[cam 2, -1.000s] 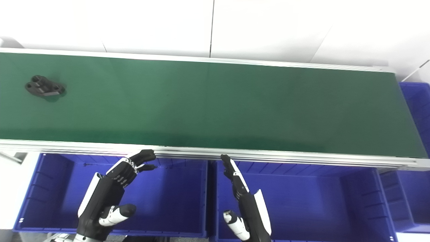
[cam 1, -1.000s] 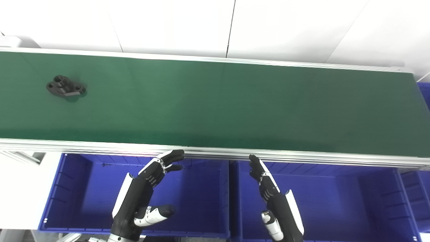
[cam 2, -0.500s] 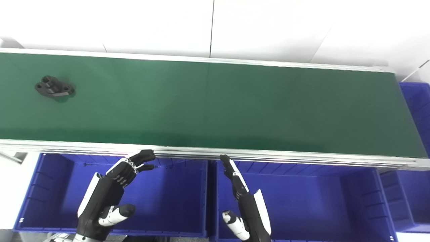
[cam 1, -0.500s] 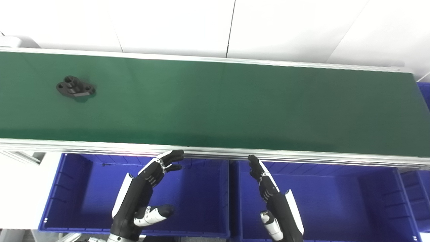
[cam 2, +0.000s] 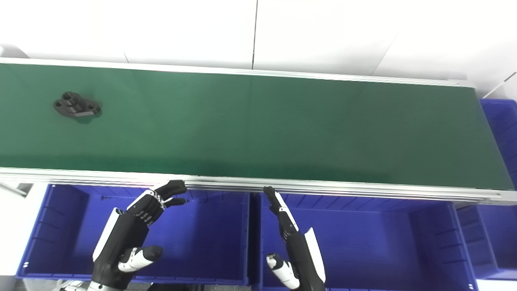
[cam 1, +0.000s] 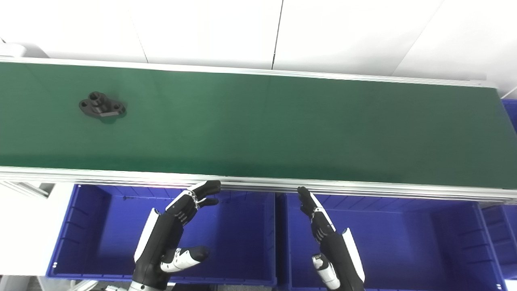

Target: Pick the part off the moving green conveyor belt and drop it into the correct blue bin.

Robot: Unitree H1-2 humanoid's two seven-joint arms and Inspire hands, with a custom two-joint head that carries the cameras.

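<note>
A black part (cam 1: 101,109) with round holes lies on the green conveyor belt (cam 1: 258,125) at the far left; it also shows in the right eye view (cam 2: 76,109). My left hand (cam 1: 171,236) is open and empty, held over the left blue bin (cam 1: 93,242), just below the belt's near rail. My right hand (cam 1: 329,246) is open and empty, fingers straight, over the middle blue bin (cam 1: 424,242). Both hands are far from the part.
An aluminium rail (cam 1: 258,184) runs along the belt's near edge above the bins. Another blue bin (cam 1: 499,236) stands at the right, and one more (cam 2: 499,121) sits past the belt's right end. A white wall stands behind the belt.
The black part has moved to the right along the belt. The right hand has shifted very slightly left; the left hand has stayed still.
</note>
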